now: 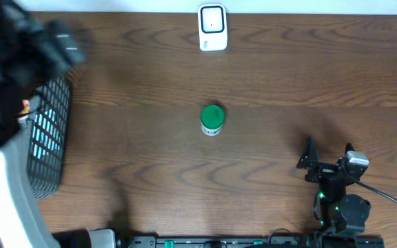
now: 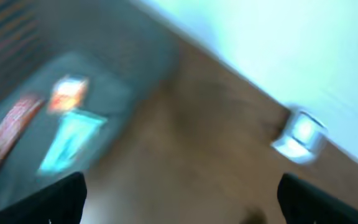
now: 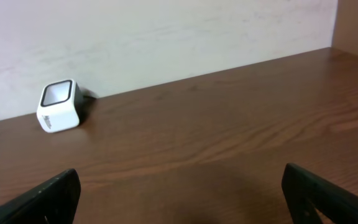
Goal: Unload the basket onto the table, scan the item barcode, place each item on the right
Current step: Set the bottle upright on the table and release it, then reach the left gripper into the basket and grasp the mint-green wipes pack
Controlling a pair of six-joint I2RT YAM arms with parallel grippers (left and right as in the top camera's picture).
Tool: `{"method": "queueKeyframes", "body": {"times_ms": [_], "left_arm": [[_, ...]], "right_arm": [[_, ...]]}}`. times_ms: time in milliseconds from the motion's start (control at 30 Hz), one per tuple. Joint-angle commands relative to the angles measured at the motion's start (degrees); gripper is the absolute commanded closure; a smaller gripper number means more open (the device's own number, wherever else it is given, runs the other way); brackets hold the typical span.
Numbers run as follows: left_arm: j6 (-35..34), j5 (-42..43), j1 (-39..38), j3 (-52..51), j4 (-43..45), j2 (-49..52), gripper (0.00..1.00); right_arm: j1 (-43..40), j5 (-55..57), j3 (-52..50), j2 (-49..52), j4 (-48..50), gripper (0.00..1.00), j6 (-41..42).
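i see the green-capped jar point(image 1: 212, 119) in the middle of the worktop point(image 1: 267, 76), well apart from both arms. the white scanner point(image 1: 212, 27) sits at the far edge, straight beyond it. my right pincer point(image 1: 328, 160) is spread wide at front right. my left pincer point(image 2: 182, 202) is wide too, near the basket point(image 1: 50, 134), and its view is blurred.
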Motion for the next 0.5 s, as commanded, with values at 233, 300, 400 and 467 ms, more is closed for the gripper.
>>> {"method": "queueKeyframes", "body": {"times_ms": [233,300,400,467], "left_arm": [[-8.0,11.1,27.6,-19.4,7.9,1.9,0.02],[-8.0,12.9,30.6,-24.9,11.3,1.9,0.02],[-8.0,17.7,33.9,-33.9,17.6,1.9,0.02],[-8.0,20.8,35.6,-39.6,22.4,1.9,0.03]], "right_arm": [[0.4,0.7,-0.1,0.0,-0.2,0.01,0.4],[0.4,0.7,-0.1,0.0,-0.2,0.01,0.4],[0.4,0.7,-0.1,0.0,-0.2,0.01,0.4],[0.4,0.7,-0.1,0.0,-0.2,0.01,0.4]]}}
